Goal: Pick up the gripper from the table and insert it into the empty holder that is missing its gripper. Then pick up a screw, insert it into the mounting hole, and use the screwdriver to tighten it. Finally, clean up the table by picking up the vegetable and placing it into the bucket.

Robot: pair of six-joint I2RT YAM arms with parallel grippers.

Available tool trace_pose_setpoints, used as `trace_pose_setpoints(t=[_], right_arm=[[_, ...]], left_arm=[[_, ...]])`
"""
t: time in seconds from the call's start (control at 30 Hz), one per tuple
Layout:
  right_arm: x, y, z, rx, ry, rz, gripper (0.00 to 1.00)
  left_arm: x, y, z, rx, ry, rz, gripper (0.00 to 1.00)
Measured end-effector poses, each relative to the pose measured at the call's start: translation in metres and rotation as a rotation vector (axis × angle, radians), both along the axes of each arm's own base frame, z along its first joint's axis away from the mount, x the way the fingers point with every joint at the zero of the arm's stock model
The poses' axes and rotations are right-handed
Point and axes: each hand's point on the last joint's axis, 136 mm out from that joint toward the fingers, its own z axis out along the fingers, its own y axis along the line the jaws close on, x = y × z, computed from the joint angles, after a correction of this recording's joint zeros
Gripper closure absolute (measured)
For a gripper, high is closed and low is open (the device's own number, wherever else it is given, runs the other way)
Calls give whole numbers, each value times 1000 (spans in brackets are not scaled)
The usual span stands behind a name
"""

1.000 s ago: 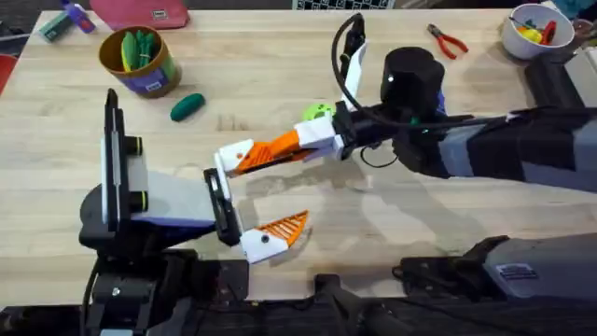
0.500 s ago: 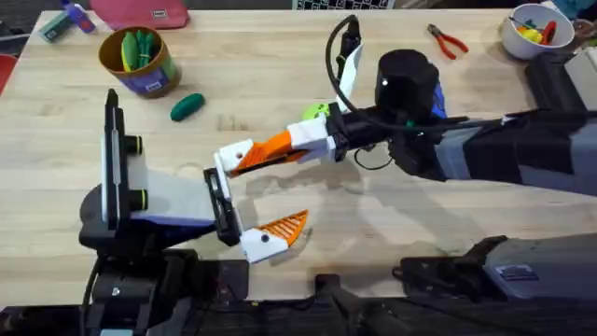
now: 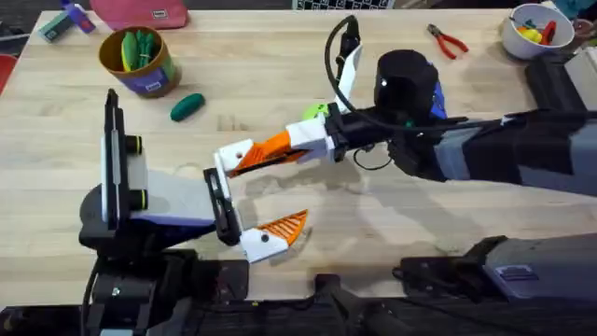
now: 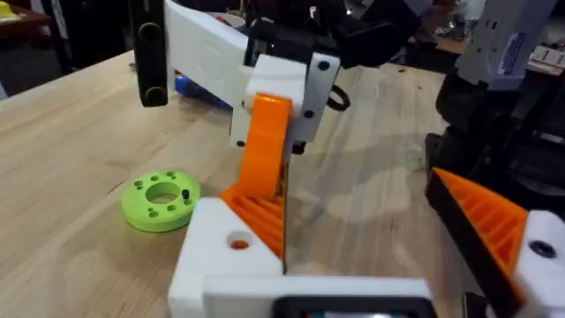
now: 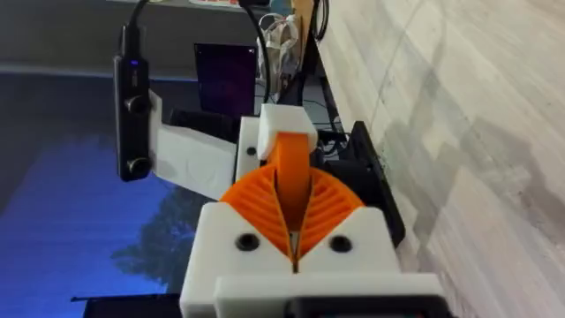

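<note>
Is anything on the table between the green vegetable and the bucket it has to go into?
Nothing visible does. The vegetable lies on the tabletop close beside the bucket, and only bare wood shows between them.

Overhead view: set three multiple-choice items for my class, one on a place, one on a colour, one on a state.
1. Where is the vegetable?
A in the bucket
B on the table beside the bucket
C in a white bowl

2. What colour is the bucket's inside?
A yellow
B blue
C white

3. What is the right end effector's state?
A open
B shut on a screwdriver
C shut on the orange gripper piece

Key:
1B, it lies on bare wood next to the bucket.
2A, a yellow lining shows inside the rim.
3C, its pads clamp the orange piece.
</note>
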Motion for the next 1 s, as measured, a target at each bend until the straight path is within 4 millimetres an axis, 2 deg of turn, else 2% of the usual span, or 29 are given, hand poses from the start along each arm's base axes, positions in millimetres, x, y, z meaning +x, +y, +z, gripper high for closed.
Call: trace_pose_setpoints(t=[1.0], right_arm=[[2, 1, -1, -5, 0, -15, 993]], left_arm=[[0, 0, 0, -1, 3, 3, 14]])
